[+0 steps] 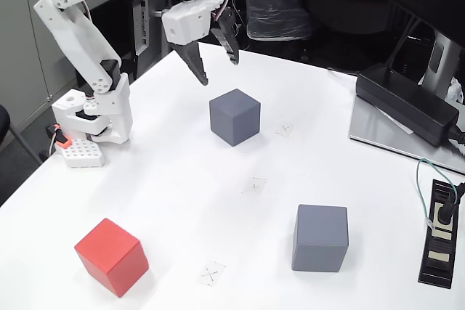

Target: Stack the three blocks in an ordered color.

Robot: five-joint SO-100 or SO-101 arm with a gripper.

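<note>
Three cubes rest apart on the white table (182, 150). The bright red block (111, 256) lies near the front left. One slate grey block (235, 116) stands near the table's middle back, the other grey block (320, 237) at the front right. My gripper (219, 68) hangs in the air above and slightly left of the middle grey block, open, its dark fingers (195, 63) pointing down with nothing between them. It touches no block.
The arm's white base (94, 117) is clamped at the left edge with a small white perforated piece (80, 155) beside it. A black power brick (407, 103) lies on a monitor stand at the right, a power strip (442, 234) at the right edge. Small taped X marks (253, 185) dot the table.
</note>
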